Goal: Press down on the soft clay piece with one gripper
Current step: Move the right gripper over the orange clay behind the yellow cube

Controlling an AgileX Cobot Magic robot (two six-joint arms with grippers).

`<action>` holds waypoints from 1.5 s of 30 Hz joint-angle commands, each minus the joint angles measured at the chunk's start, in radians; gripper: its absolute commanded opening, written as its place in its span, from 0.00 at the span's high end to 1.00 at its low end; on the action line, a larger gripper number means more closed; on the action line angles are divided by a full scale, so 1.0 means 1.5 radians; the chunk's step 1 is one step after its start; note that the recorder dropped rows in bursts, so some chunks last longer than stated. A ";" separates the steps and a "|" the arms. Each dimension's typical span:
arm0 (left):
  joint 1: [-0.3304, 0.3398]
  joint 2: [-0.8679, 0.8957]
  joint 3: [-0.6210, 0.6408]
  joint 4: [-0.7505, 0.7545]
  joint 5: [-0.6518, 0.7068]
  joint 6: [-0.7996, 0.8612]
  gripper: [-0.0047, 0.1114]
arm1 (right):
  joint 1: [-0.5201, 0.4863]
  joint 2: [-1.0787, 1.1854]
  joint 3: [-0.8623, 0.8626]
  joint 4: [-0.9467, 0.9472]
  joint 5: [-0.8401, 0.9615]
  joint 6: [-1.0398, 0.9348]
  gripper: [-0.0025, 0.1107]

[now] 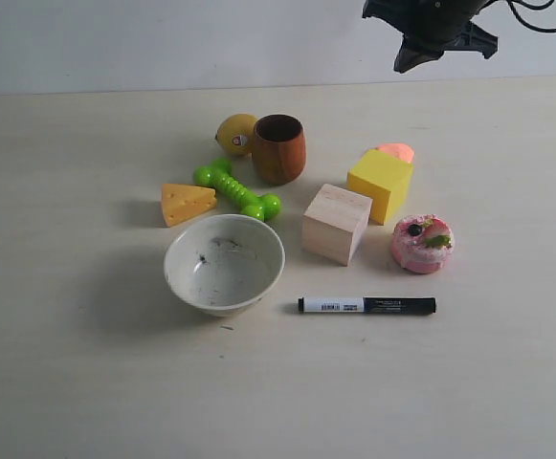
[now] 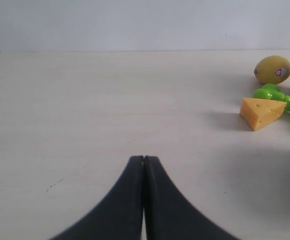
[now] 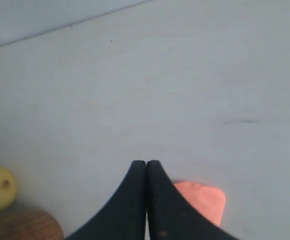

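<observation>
The soft clay piece [image 1: 395, 151] is a small salmon-pink lump on the table, just behind the yellow cube [image 1: 381, 184], which hides its front part. In the right wrist view the clay [image 3: 203, 198] shows beside my shut fingers. My right gripper [image 1: 413, 59] hangs high above the table at the top right, well above and behind the clay, shut with nothing in it [image 3: 145, 163]. My left gripper [image 2: 144, 158] is shut and empty over bare table; it is out of the exterior view.
A wooden cube [image 1: 336, 223], pink fruit-topped cake [image 1: 422, 243], black marker [image 1: 366, 305], white bowl [image 1: 224, 263], cheese wedge [image 1: 187, 203], green toy [image 1: 236, 191], lemon [image 1: 236, 134] and brown wooden cup [image 1: 278, 148] lie around the table's middle.
</observation>
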 commanded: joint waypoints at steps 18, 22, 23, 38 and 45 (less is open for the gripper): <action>-0.005 -0.004 0.000 -0.003 -0.005 0.000 0.96 | 0.000 0.090 -0.005 0.000 0.073 -0.016 0.98; -0.005 -0.004 0.000 -0.003 -0.005 0.000 0.96 | 0.000 0.093 -0.005 0.000 0.081 -0.014 0.98; -0.005 -0.004 0.000 -0.003 -0.005 0.000 0.96 | 0.000 0.091 -0.007 0.000 0.084 -0.005 0.98; -0.005 -0.004 0.000 -0.003 -0.005 0.000 0.96 | 0.000 0.094 -0.017 -0.027 0.116 0.008 0.98; -0.005 -0.004 0.000 -0.003 -0.005 0.000 0.96 | 0.010 0.097 -0.017 -0.024 0.096 0.008 0.98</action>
